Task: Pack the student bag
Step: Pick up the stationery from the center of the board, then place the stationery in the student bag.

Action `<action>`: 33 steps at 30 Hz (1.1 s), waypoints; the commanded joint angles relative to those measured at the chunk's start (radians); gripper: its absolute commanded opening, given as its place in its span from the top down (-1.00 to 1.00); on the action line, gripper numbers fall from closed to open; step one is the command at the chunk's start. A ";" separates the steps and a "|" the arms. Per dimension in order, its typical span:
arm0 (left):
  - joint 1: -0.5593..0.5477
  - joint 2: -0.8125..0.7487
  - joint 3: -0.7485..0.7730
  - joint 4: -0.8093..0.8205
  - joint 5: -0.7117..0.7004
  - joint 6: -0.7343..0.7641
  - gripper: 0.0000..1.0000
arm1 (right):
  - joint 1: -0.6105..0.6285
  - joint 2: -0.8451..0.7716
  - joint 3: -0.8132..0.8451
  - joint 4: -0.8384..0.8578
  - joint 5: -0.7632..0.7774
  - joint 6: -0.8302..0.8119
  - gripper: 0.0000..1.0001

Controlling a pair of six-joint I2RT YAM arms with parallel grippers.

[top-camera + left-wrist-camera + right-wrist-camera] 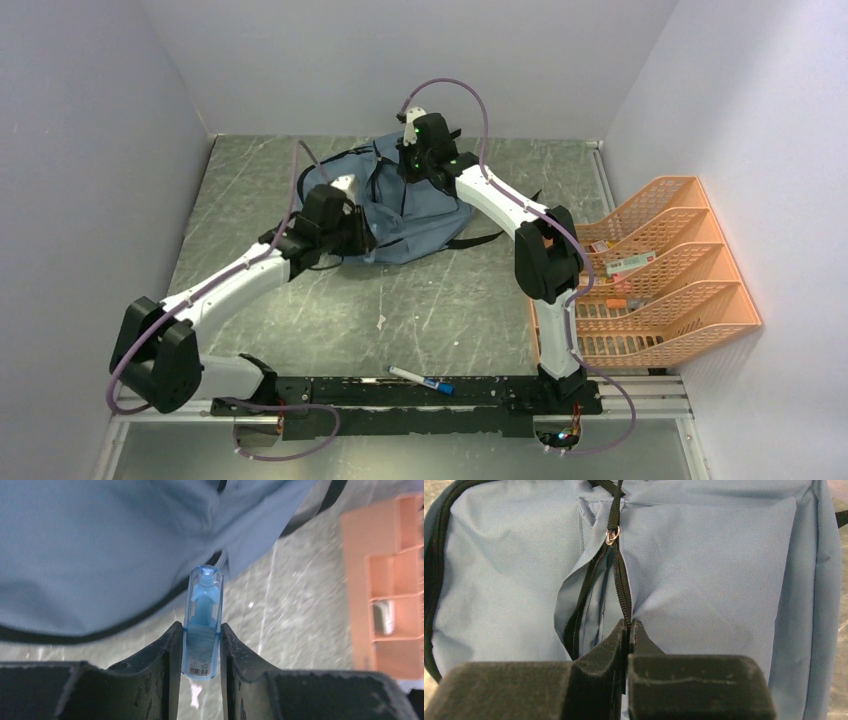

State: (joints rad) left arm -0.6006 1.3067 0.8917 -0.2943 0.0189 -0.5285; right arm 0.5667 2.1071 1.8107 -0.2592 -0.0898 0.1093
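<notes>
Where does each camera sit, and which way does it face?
Top external: above, behind the bases, looking down on table, student bag, orange rack; left arm and right arm show.
Left wrist: looks along the left gripper, shut on a blue plastic item, toward the bag.
Right wrist: looks along the right gripper, pinching the bag's zipper.
Shared: all three show the bag.

Tabletop (440, 300) near the student bag (420, 215) lies open; the orange rack (660, 345) blocks the right.

Top camera looks down from behind; both wrist cameras, seemingly very near, face the student bag (420, 225).
</notes>
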 commanded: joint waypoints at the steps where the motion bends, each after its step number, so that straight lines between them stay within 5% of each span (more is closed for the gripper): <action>1: 0.087 0.090 0.093 0.160 0.201 -0.077 0.90 | -0.001 -0.051 0.018 -0.006 -0.008 0.018 1.00; 15: 0.177 0.457 0.462 0.183 0.157 -0.185 0.90 | -0.001 -0.063 0.017 -0.018 0.013 0.039 1.00; 33: 0.188 0.675 0.560 0.340 0.181 -0.270 0.88 | -0.001 -0.077 0.000 0.002 -0.020 0.062 1.00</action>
State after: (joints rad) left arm -0.4206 1.9240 1.3754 -0.0658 0.1551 -0.7681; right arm 0.5663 2.0911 1.8099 -0.2707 -0.0807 0.1505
